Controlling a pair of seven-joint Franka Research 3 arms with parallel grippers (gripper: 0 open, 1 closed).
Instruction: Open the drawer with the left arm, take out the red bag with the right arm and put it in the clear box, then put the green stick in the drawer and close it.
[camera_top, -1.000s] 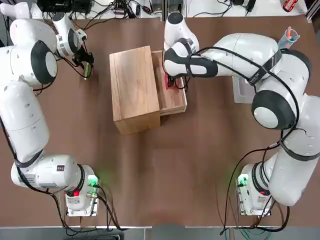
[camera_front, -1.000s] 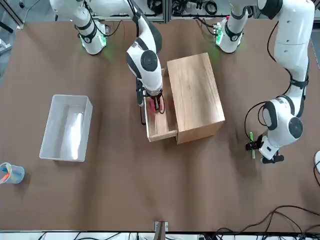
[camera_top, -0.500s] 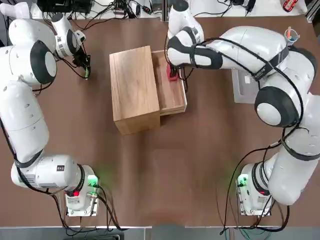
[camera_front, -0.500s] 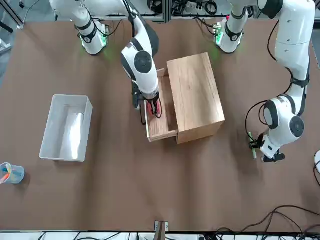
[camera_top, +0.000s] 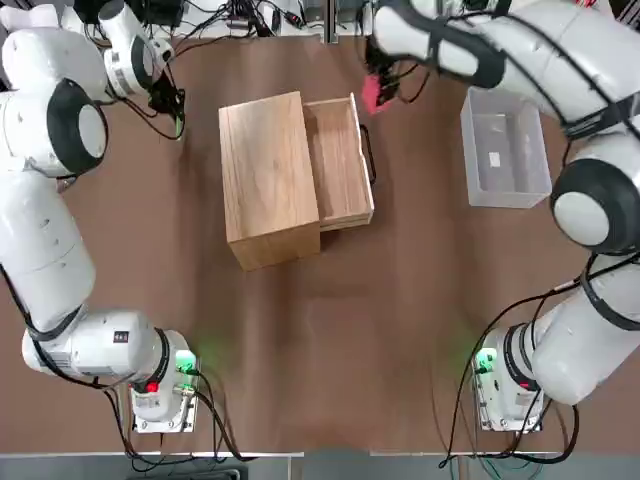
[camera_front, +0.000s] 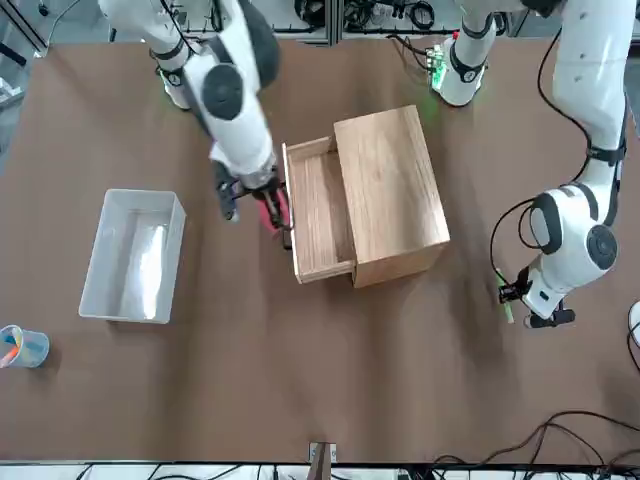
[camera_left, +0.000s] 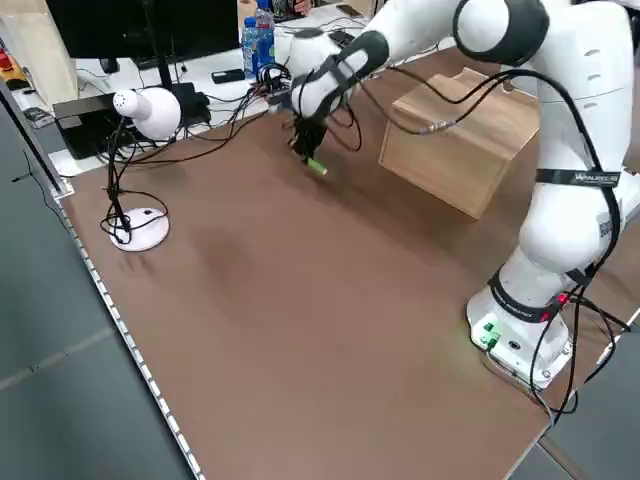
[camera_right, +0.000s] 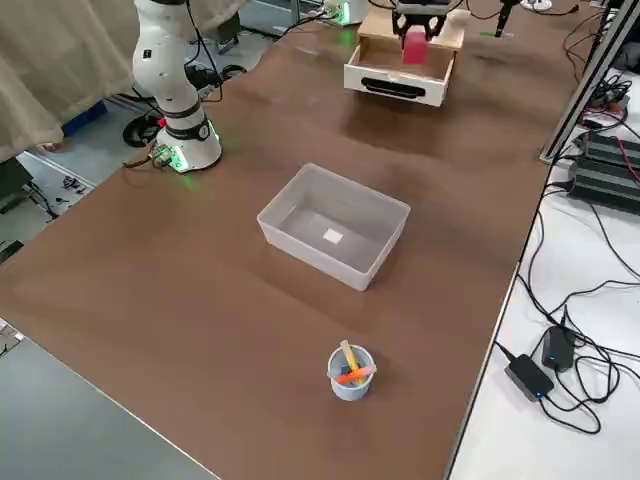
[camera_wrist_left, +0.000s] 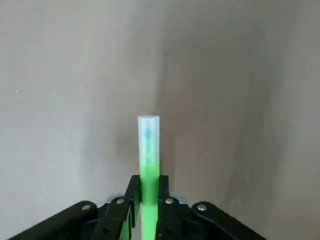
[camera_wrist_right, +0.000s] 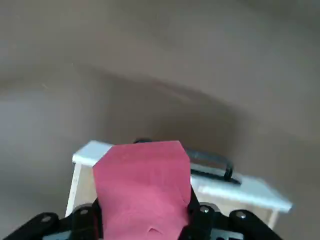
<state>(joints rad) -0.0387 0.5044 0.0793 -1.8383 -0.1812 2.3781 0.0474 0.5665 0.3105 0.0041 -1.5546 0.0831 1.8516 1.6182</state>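
Now the right fingers (camera_top: 378, 92) pinch the red bag (camera_top: 372, 93) above the drawer's handle (camera_top: 370, 160), the clear box (camera_top: 504, 150) well off to the right, while the left fingers (camera_front: 508, 300) clamp the green stick (camera_front: 506, 308).

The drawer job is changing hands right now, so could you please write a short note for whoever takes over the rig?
Left pincer: shut on the green stick, out on the table on the cabinet's closed side.
Right pincer: shut on the red bag, held in the air beside the drawer's handle.
Drawer: open, nothing visible inside.
Clear box: nothing in it.
Done: drawer opened, bag taken out.
Left: drop bag in box, put stick in drawer, close it.
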